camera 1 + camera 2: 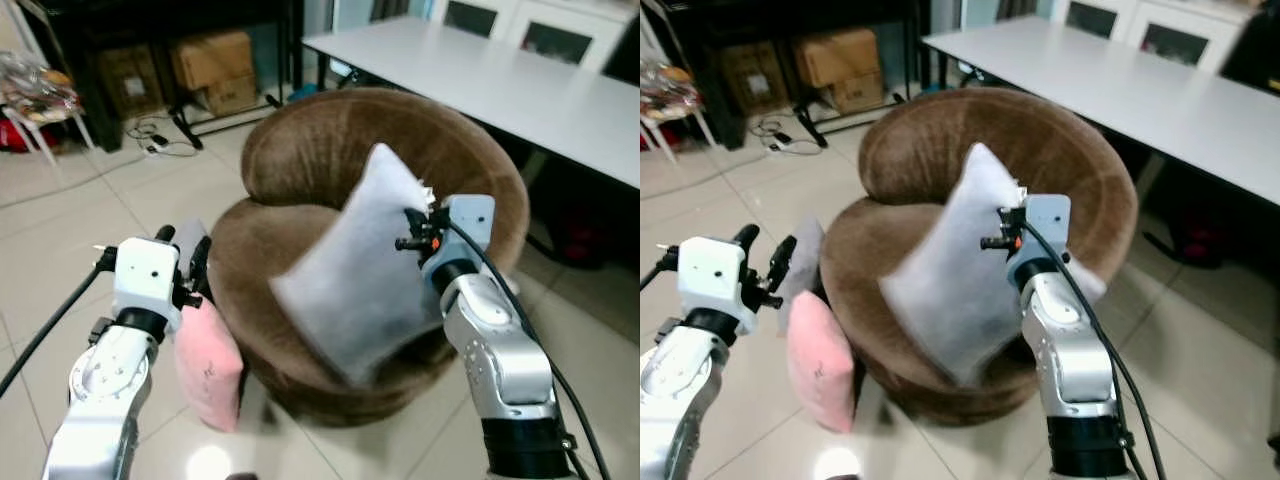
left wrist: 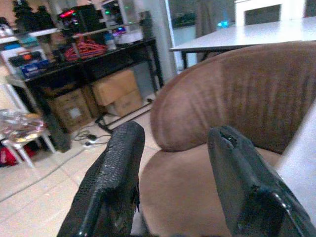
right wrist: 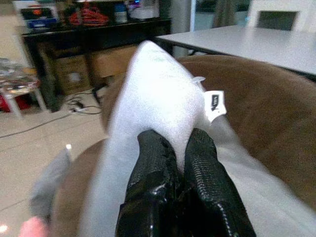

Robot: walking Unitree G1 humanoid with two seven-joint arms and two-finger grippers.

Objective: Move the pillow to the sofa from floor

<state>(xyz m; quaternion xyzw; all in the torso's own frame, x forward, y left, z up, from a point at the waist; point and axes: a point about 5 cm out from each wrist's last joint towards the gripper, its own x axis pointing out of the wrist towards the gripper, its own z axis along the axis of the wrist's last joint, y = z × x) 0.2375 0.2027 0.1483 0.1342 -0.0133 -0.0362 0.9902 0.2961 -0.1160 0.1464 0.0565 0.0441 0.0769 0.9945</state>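
Observation:
A light grey pillow stands tilted over the seat of the round brown sofa, its lower corner reaching past the seat's front rim. My right gripper is shut on the pillow's upper edge, beside its white tag. My left gripper is open and holds nothing, level with the sofa's left side. Below it a pink pillow leans on the floor against the sofa, with another grey pillow just behind.
A long white table runs behind and right of the sofa. Cardboard boxes sit under a dark shelf at the back, with cables on the tiles. A white chair stands far left.

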